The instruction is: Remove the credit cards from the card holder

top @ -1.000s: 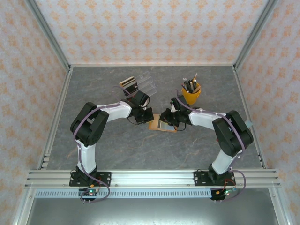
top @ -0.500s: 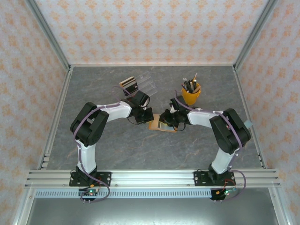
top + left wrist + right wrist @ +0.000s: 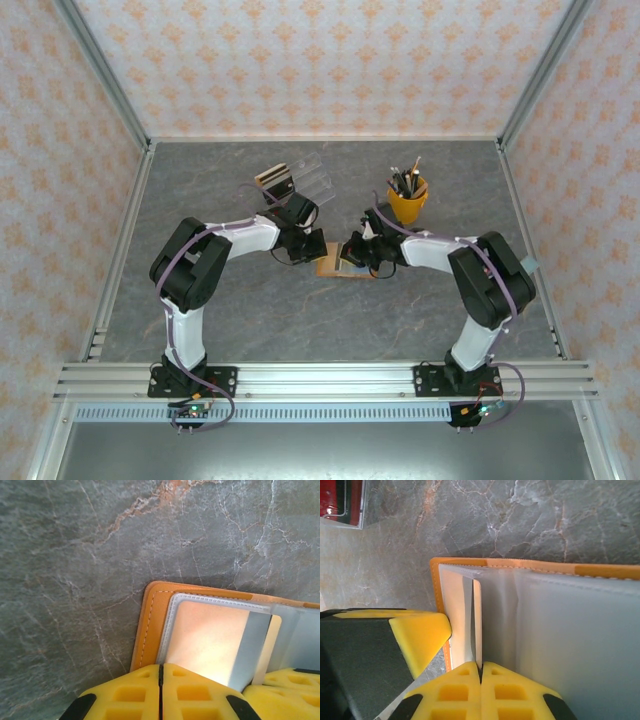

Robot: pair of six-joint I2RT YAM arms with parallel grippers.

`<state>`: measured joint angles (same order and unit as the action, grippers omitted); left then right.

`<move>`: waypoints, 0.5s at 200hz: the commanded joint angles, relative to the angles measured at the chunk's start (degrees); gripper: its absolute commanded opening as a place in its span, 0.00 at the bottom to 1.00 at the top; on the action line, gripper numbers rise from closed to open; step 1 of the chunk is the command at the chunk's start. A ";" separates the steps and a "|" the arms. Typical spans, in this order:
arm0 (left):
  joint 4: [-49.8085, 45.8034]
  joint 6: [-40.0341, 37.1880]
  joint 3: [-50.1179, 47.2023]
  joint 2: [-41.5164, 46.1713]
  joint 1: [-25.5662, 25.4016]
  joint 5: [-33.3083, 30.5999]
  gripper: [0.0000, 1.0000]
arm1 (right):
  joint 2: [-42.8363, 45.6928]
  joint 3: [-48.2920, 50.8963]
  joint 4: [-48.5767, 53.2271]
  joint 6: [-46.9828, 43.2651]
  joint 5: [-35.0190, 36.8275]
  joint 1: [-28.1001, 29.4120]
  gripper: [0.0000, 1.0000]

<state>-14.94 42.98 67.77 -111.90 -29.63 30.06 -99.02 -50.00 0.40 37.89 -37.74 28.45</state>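
R gripper was clamped shut on a thin pale sheet standing up inside the card holder; card or sleeve, couldn't tell. L gripper was clenched too, tips at the holder's near orange edge, grasp unclear. The holder lay open, clear pockets up, on the grey marble table, mid-table btwn both arms, near a yellow pen cup.

Enclosed on three sides by walls papered in a pale orange floral pattern. Floored with a grey marble-veined surface, streaked white and rust. Framed by aluminium profile posts at the back corners and a slotted aluminium rail along the near edge. Evenly lit.
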 commanded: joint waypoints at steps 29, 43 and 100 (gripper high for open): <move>-7.31 -1.57 -2.45 -2.70 0.93 -4.84 0.09 | 5.28 2.41 -1.54 -0.62 -0.03 0.21 0.00; -7.26 -1.50 -2.55 -2.86 1.06 -4.76 0.09 | 5.84 3.04 -2.05 -0.37 -0.29 -0.09 0.00; -5.19 -1.93 -2.38 -1.13 1.40 -1.54 0.13 | 10.86 6.26 -1.06 -0.62 -0.85 -2.70 0.00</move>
<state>-14.92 42.83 67.75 -111.90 -29.43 30.68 -92.75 -45.39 -0.47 37.89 -37.95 26.87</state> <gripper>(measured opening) 0.108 0.050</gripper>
